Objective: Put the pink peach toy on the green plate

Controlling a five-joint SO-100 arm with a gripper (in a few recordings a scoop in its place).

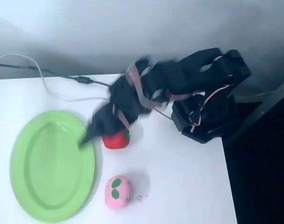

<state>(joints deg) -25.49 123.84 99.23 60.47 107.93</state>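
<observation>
One view: overhead, looking down on the white counter (pixel 179 177).
Pink peach toy (pixel 118 192): alone on the counter at about 6 o'clock, just right of the plate's lower rim; whether it touches the rim I cannot tell.
Green plate (pixel 51 165): at 8 o'clock, nothing lying in it.
Pincer (pixel 88 136): dark and blurred, its tip over the plate's right rim near centre; open or closed I cannot tell, and nothing is seen in it.
Red strawberry toy (pixel 117 139): just right of the pincer tip, partly under the arm (pixel 146 88).
Risk, wrong toy: the strawberry lies far nearer the tip than the peach, so a descent from here would likely meet it instead.
Risk, knock: sweeping toward 6 o'clock could nudge the strawberry or roll the round peach.
Edges: counter's right edge at 3 o'clock, well apart from the peach.
Open room: bare counter right of the peach toward 5 o'clock; cables (pixel 48 81) stay at 11 o'clock.
</observation>
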